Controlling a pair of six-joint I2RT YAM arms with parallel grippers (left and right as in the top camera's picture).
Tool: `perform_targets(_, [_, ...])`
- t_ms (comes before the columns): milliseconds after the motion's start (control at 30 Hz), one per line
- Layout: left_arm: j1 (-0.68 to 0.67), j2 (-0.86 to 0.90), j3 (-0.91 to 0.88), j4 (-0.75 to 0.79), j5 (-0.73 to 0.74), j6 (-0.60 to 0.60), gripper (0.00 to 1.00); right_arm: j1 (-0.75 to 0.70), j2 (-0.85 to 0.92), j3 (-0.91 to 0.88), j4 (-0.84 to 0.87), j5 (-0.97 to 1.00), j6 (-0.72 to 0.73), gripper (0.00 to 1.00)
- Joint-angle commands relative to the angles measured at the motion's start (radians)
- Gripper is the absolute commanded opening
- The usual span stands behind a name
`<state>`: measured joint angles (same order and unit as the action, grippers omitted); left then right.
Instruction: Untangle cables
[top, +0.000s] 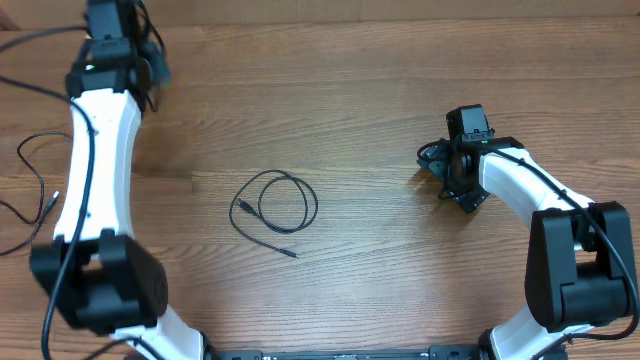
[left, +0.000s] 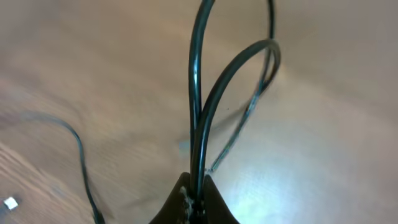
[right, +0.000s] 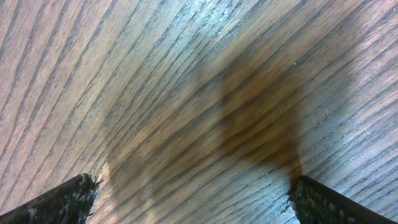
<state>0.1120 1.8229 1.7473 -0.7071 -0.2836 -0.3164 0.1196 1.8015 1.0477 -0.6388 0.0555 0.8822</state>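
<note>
1. Left tool (left: 196, 191): fingers pinched together on the held cord (left: 198, 93), which is black. Two strands rise from the pinch as a narrow loop, lifted off the surface (top: 400, 80). The left arm (top: 100, 150) reaches to the far left corner in the overhead view.
2. Right tool (right: 193, 185): fingers spread wide with nothing between them, only bare wood grain below. Overhead puts it at mid-right, well apart from every cord.
3. Coiled cord (top: 275, 205): lies alone near the centre of the surface in a loose double loop, one plug end trailing toward the near edge. It touches no other cord.
4. Edge cord (top: 40, 180): thin, sprawled at the left edge beside the left arm, with a pale tip showing. Cannot tell whether it joins the held cord.
5. Progress (judgement): well along. The visible cords lie apart, and no knot or bundle is in view. Remaining: lay the held cord down clear of the others, and perhaps open out the central coil.
</note>
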Motion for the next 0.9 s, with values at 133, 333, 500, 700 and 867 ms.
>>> perform_targets(133, [0.001,-0.11,0.014,0.105,-0.139,-0.021,0.04,0.003,0.008,-0.014,0.002,-0.035,0.008,1.0])
perform_targets(333, [0.016,-0.053,-0.001,0.092,-0.145,-0.021,0.04,0.003,0.008,-0.014,0.002,-0.035,0.008,1.0])
perform_targets(500, [0.12,0.079,-0.001,0.087,-0.13,-0.021,0.04,0.003,0.008,-0.014,0.002,-0.035,0.008,1.0])
perform_targets(700, [0.23,0.178,-0.001,0.076,0.019,-0.021,0.04,0.003,0.008,-0.013,0.002,-0.035,0.008,1.0])
perform_targets(867, [0.263,0.211,-0.001,0.076,0.011,-0.016,0.06,0.003,0.008,-0.014,0.002,-0.035,0.008,1.0])
